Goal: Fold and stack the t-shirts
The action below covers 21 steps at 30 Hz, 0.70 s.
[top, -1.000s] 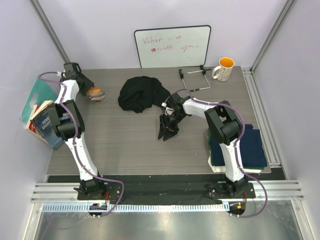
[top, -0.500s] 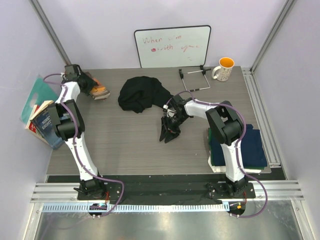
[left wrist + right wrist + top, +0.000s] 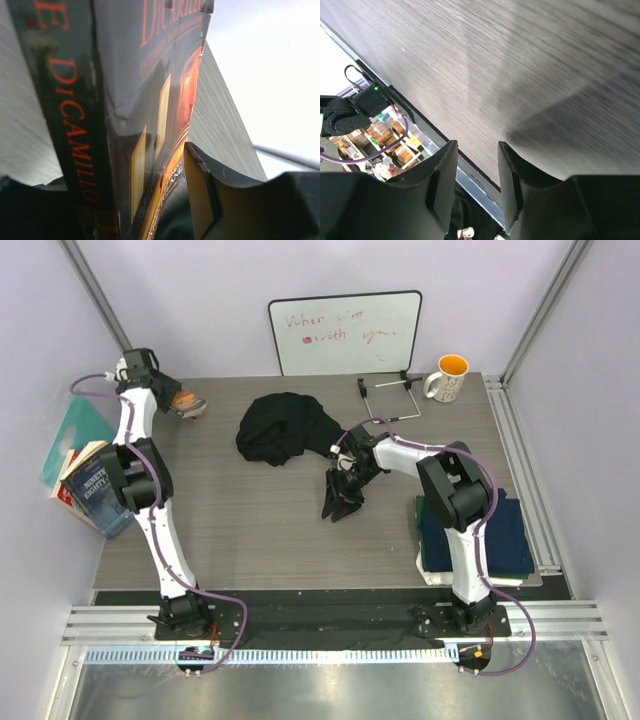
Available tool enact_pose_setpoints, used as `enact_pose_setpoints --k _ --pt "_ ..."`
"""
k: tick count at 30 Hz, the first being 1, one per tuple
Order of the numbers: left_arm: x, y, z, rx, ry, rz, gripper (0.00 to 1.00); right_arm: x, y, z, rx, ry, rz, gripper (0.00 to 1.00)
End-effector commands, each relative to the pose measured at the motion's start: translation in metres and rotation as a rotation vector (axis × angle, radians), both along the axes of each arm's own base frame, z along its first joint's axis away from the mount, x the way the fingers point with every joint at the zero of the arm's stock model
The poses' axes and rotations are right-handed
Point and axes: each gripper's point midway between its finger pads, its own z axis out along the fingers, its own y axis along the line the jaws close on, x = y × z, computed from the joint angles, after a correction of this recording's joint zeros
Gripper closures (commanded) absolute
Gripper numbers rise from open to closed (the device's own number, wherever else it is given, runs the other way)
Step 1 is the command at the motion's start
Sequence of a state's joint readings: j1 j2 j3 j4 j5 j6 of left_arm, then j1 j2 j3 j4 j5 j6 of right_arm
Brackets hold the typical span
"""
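A black t-shirt [image 3: 285, 428] lies crumpled at the back middle of the table. Folded t-shirts [image 3: 478, 535], navy on top with green and white edges below, are stacked at the right edge. My right gripper [image 3: 340, 502] hangs over bare table just in front of the black heap's right end. It is open, and the right wrist view shows nothing between its fingers [image 3: 442, 185]. My left gripper [image 3: 170, 400] is at the far back left, shut on a dark book with orange lettering [image 3: 135, 115]. One finger [image 3: 200, 200] presses its cover.
A whiteboard [image 3: 345, 333] leans on the back wall. An orange-lined mug [image 3: 447, 378] and a wire stand [image 3: 390, 400] sit at the back right. More books [image 3: 85, 485] lean off the table's left edge [image 3: 100, 560].
The left gripper has carried the book further back and to the left. The right gripper has barely shifted and stays open.
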State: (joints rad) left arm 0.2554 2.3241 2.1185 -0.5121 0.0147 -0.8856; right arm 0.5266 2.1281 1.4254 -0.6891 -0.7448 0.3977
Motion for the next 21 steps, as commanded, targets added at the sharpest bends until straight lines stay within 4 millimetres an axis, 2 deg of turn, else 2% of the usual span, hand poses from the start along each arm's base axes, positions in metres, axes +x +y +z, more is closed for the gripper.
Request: enact_pose_setpoints --k 1,2,4,5,6,7,8,9,13,14,15,18,20,21 --pt "-0.022 0.030 -0.004 0.058 0.132 0.198 1.00 0.011 0.003 0.030 0.043 -0.083 -0.008 0.57" --pt "-0.022 0.030 0.000 0.052 0.117 0.218 1.00 0.012 0.004 0.032 0.045 -0.086 -0.009 0.57" --pt "-0.025 0.030 -0.012 0.032 0.127 0.237 1.00 0.015 0.004 0.034 0.051 -0.091 -0.014 0.58" --pt "-0.020 0.027 -0.013 0.002 0.099 0.228 1.00 0.016 0.003 0.035 0.053 -0.091 -0.017 0.58" --pt "-0.022 0.025 -0.026 -0.049 0.110 0.243 1.00 0.015 0.004 0.035 0.053 -0.089 -0.015 0.58" --pt "-0.019 0.023 -0.030 -0.091 0.101 0.239 1.00 0.014 0.004 0.035 0.055 -0.090 -0.014 0.57" --pt "-0.009 0.012 -0.029 -0.152 0.055 0.194 1.00 0.014 0.004 0.036 0.057 -0.090 -0.013 0.57" --pt "-0.006 0.006 -0.038 -0.190 0.049 0.174 1.00 0.014 0.003 0.036 0.058 -0.089 -0.013 0.57" --pt "0.009 -0.009 -0.033 -0.251 -0.035 0.114 1.00 0.014 0.002 0.037 0.059 -0.093 -0.014 0.57" --pt "0.017 -0.008 -0.026 -0.254 -0.089 0.110 1.00 0.015 0.001 0.037 0.061 -0.092 -0.016 0.58" --pt "0.017 -0.012 -0.031 -0.283 -0.099 0.099 1.00 0.015 0.001 0.038 0.062 -0.092 -0.016 0.57" --pt "0.022 -0.010 -0.029 -0.324 -0.131 0.137 1.00 0.015 0.002 0.037 0.063 -0.089 -0.016 0.57" --pt "0.013 -0.007 -0.046 -0.326 -0.044 0.177 1.00 0.016 0.002 0.038 0.068 -0.088 -0.018 0.58" --pt "0.015 -0.005 -0.042 -0.324 -0.051 0.181 1.00 0.017 0.002 0.039 0.069 -0.092 -0.018 0.58"
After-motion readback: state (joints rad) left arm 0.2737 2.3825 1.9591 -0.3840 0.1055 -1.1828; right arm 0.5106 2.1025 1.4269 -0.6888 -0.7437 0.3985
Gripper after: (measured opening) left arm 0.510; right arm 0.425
